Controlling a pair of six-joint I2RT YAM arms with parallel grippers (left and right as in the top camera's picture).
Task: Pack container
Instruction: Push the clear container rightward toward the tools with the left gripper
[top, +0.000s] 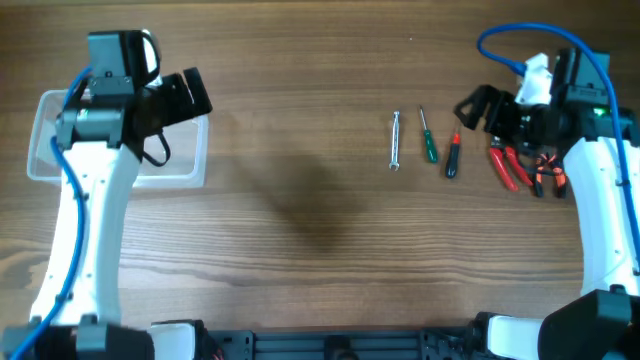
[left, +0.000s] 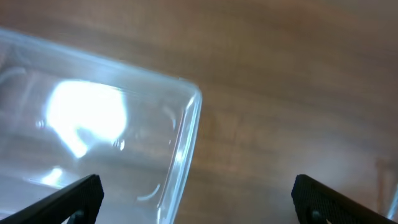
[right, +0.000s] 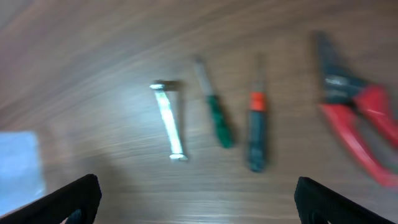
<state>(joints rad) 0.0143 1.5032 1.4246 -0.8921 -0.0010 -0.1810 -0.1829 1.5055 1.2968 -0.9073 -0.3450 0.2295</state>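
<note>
Container (top: 42, 135) is parked by the left edge of the bench (top: 300, 220), toward the far-left corner, and is partly covered in the overhead view by the left arm. The left end effector (left: 196, 186) is held over the container's right end with its jaws spread wide. In the left wrist view one rounded corner of the thick clear rim is framed between the fingers (left: 74, 199), and a bright glare patch is seen on the plastic. No contact with the rim can be confirmed. Over toward the right edge, a row of hand tools is laid out: a silver metal tool (top: 396, 141), a green-handled screwdriver (top: 428, 140), a red-and-black screwdriver (top: 453, 155) and red-handled pliers (top: 505, 165), each set apart from its neighbour. A second pair of pliers is half hidden under the right arm. The right end effector (right: 194, 186) is open too, nothing gripped, and is hung above the bench near the screwdrivers. The right wrist view is pretty blurred.
</note>
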